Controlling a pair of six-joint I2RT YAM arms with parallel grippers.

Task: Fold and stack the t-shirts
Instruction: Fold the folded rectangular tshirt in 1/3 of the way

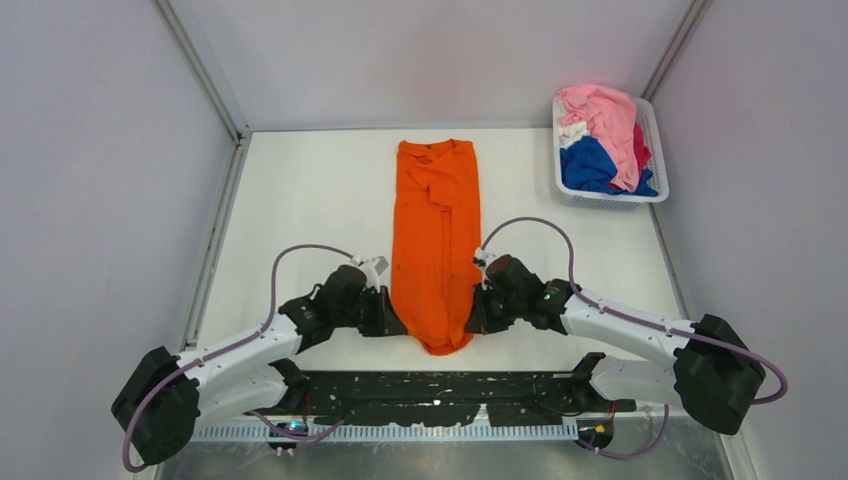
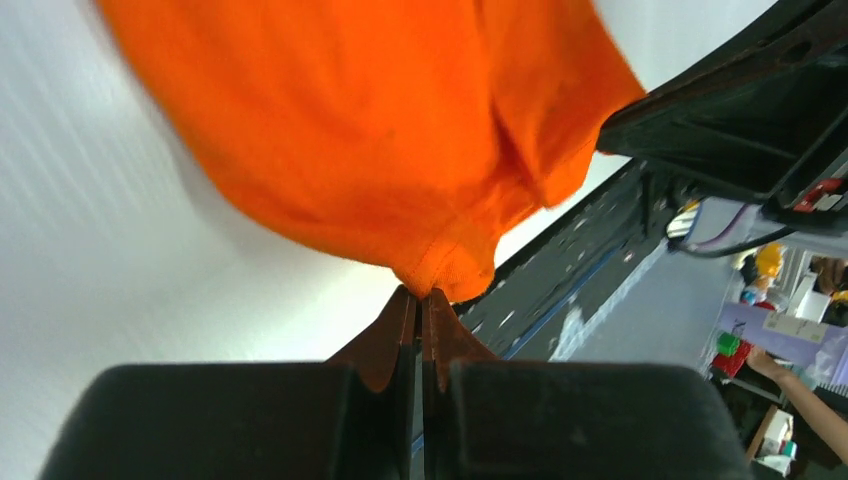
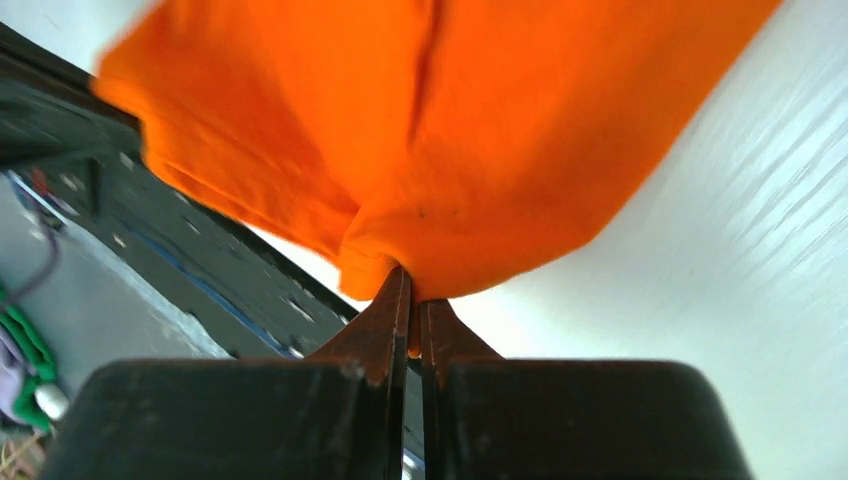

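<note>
As it lies on the bench (image 1: 320, 200), orange t-shirt (image 1: 436, 230): left hand (image 1: 397, 325), right hand (image 1: 473, 322) clamped on its near corners.

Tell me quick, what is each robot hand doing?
Left hand: closed, pinching a near corner of the orange shirt.
Right hand: closed, pinching the orange shirt's other near corner.

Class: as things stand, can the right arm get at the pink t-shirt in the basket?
Probably not yet: the right gripper is shut on the near edge of the orange t-shirt. Otherwise the table between it and the basket looks free, and the pink t-shirt lies on top.
</note>
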